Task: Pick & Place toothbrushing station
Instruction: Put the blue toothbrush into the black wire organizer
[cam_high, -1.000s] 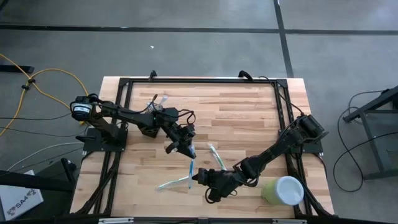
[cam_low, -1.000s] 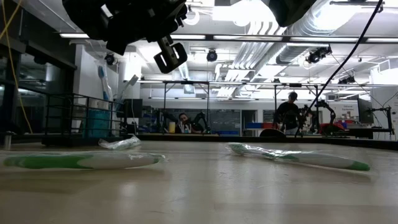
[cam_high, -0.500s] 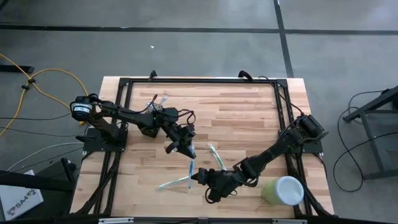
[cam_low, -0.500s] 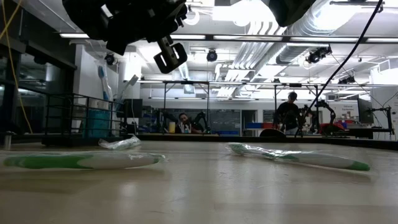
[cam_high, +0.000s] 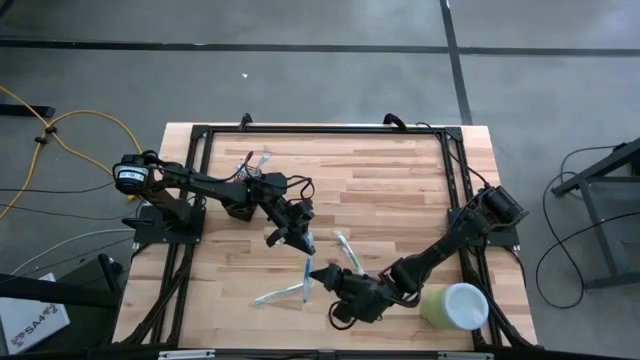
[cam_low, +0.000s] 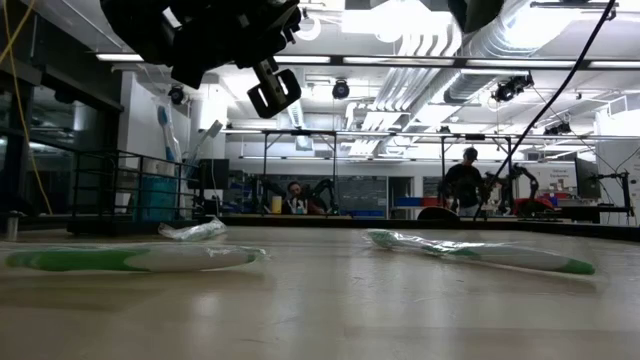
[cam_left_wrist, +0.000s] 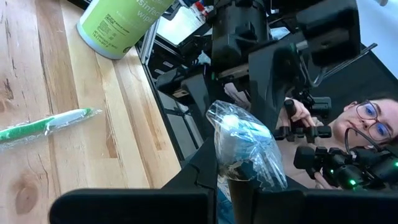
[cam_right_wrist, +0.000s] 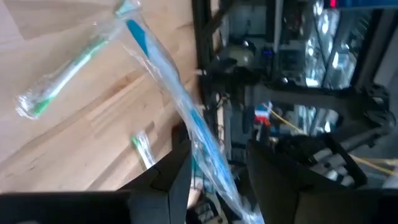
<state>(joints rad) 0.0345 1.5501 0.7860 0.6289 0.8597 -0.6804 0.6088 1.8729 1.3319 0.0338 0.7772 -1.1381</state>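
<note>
A blue toothbrush (cam_high: 307, 268) in a clear wrapper is held off the table between the two arms, its length running toward the near edge. My left gripper (cam_high: 298, 240) is shut on its far end. My right gripper (cam_right_wrist: 217, 163) stands open at its near end, one finger on each side of the wrapped brush (cam_right_wrist: 163, 70); I cannot tell whether either finger touches it. The toothbrushing station does not show plainly. My left arm covers its place at the far left, where two wrapped brushes (cam_high: 256, 162) stick out. My left gripper pinches the crumpled end of the brush's clear wrapper (cam_left_wrist: 244, 144) between its two fingers, coming in level from the table's left. The brush runs on from the fingers toward my right gripper, lifted clear of the table.
Two green wrapped toothbrushes lie flat on the wood, one near the front (cam_high: 275, 296), one right of centre (cam_high: 347, 250). A pale green tub of disinfecting wipes stands at the near right corner. A black frame (cam_high: 320, 128) rims the table. A person (cam_left_wrist: 367, 121) is beyond the table's edge.
My right gripper has opened and let go of the blue toothbrush's near end, and its wrist has turned. The brush stays where it was, held by my left gripper.
</note>
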